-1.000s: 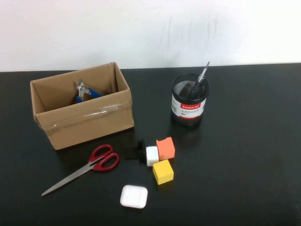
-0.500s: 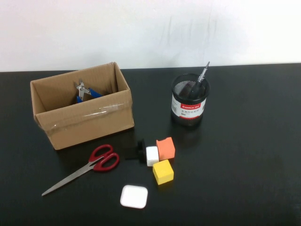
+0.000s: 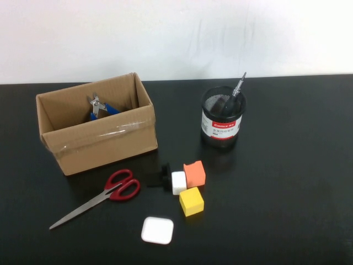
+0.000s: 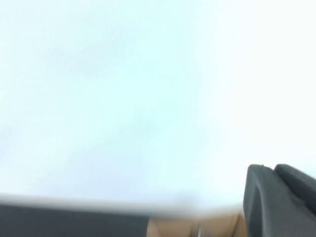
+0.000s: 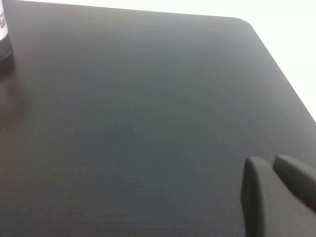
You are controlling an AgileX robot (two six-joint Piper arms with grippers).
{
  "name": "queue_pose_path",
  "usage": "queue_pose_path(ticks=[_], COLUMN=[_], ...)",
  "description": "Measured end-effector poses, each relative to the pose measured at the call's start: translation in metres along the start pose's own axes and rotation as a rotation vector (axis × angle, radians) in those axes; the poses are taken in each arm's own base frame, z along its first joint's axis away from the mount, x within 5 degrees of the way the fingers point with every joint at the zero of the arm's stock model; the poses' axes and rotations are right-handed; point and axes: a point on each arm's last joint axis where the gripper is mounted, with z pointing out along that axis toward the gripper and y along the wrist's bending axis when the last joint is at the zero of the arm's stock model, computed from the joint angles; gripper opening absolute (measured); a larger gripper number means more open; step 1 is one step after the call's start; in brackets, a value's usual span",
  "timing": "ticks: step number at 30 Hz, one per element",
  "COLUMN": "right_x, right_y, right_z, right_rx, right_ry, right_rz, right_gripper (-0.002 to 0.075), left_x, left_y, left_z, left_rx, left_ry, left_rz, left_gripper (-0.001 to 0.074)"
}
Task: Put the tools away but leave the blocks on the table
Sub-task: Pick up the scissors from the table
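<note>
The red-handled scissors [image 3: 110,193] lie flat on the black table [image 3: 287,182], in front of the cardboard box. The blue-handled pliers [image 3: 99,107] lie inside the box. The black screwdriver [image 3: 235,94] stands in the black mesh cup. The orange block [image 3: 194,173], yellow block [image 3: 191,201] and white block [image 3: 178,182] sit clustered at the table's middle. Neither arm shows in the high view. My left gripper [image 4: 270,169] is shut and empty, raised and facing the wall. My right gripper [image 5: 270,160] is shut and empty above bare table [image 5: 148,123].
The open cardboard box [image 3: 96,132] stands at the back left; its top shows in the left wrist view [image 4: 197,228]. The mesh cup [image 3: 222,117] stands at the back middle. A white rounded case [image 3: 157,230] and a small black knobbed object [image 3: 160,175] lie near the blocks.
</note>
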Motion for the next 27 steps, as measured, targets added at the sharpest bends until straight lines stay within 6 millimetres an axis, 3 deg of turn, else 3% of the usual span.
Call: queue_pose_path(ticks=[6, 16, 21, 27], right_x=[0.0, 0.0, 0.0, 0.0], right_y=[0.0, 0.0, 0.0, 0.0], right_z=[0.0, 0.0, 0.0, 0.0], right_rx=[0.0, 0.0, 0.0, 0.0], right_ry=[0.0, 0.0, 0.0, 0.0], right_rz=[0.0, 0.0, 0.0, 0.0], right_gripper=[-0.0007, -0.0007, -0.0007, -0.0007], left_x=[0.027, 0.095, 0.124, 0.158], left_y=[0.002, -0.001, -0.015, -0.038], left_z=[0.048, 0.145, 0.175, 0.208], left_rx=[-0.006, 0.213, 0.354, 0.524], left_ry=[0.384, 1.009, 1.14, 1.156], left_rz=[0.075, 0.262, 0.35, 0.541], left_gripper=[-0.0004, -0.0004, -0.0004, -0.0004])
